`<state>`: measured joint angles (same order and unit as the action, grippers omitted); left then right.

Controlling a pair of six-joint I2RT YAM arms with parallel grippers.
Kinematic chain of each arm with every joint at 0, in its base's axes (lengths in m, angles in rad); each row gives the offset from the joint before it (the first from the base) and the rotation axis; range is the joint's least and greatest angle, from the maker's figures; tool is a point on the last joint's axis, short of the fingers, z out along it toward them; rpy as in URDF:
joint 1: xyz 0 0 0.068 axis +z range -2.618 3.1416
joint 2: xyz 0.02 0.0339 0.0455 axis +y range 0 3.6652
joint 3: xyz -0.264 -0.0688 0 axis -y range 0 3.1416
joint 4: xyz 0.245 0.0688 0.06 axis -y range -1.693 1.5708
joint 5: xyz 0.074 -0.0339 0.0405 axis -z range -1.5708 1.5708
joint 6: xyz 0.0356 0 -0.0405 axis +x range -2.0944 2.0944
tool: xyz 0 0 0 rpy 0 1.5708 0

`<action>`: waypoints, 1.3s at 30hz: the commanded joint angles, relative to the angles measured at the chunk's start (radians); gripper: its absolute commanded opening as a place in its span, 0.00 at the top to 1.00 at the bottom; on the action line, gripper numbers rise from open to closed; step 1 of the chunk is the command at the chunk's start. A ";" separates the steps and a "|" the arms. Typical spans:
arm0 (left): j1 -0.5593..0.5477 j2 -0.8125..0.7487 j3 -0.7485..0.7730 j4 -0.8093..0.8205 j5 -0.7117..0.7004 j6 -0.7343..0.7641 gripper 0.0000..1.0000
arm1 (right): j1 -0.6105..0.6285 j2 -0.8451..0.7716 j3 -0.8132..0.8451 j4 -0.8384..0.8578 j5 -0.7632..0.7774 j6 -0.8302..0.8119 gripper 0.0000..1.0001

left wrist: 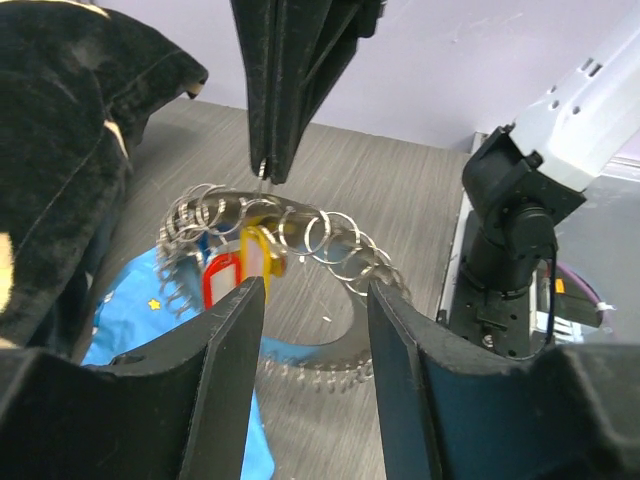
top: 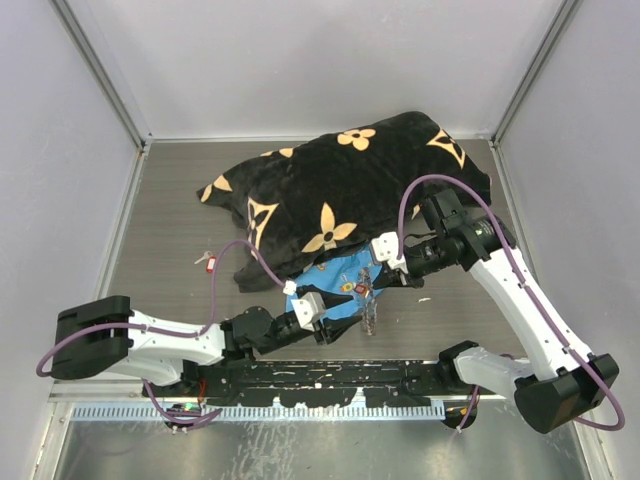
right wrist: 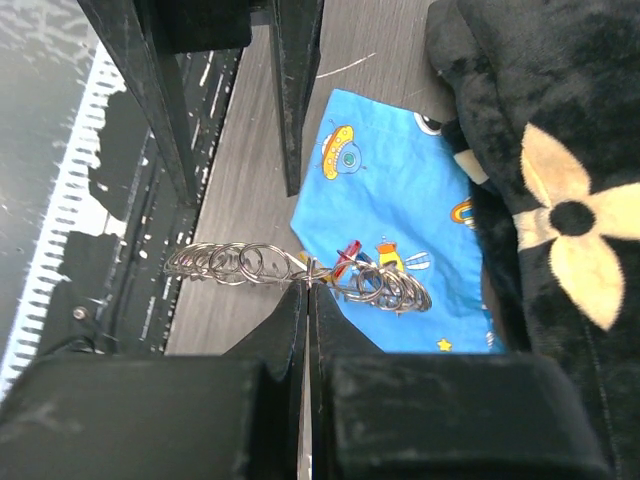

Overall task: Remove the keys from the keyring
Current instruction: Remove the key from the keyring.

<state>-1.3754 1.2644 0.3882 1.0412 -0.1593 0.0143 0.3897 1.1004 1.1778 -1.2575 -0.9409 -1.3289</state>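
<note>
The keyring (right wrist: 230, 265), a loop of many small silver rings, hangs above the table. My right gripper (right wrist: 308, 287) is shut on its top edge. Red and yellow key heads (left wrist: 240, 268) dangle from the ring's far side, over the blue patterned cloth (right wrist: 400, 190). In the top view the keyring (top: 370, 312) hangs below the right gripper (top: 368, 282). My left gripper (left wrist: 315, 320) is open just short of the ring's lower arc, with nothing between its fingers (left wrist: 235, 345). One loose red-headed key (top: 207, 262) lies on the table to the left.
A big black cloth with tan flower shapes (top: 350, 190) covers the back of the table and overlaps the blue cloth (top: 335, 280). The black perforated base rail (top: 330, 378) runs along the near edge. Grey walls close in the left, right and back.
</note>
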 commanded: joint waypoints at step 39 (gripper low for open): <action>-0.074 0.060 0.101 0.083 -0.196 0.132 0.66 | -0.011 -0.085 -0.031 0.121 -0.168 0.297 0.99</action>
<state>-1.4384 1.3300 0.4419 1.0286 -0.2844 0.1432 0.3820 1.0443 1.1450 -1.1793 -1.0531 -1.0595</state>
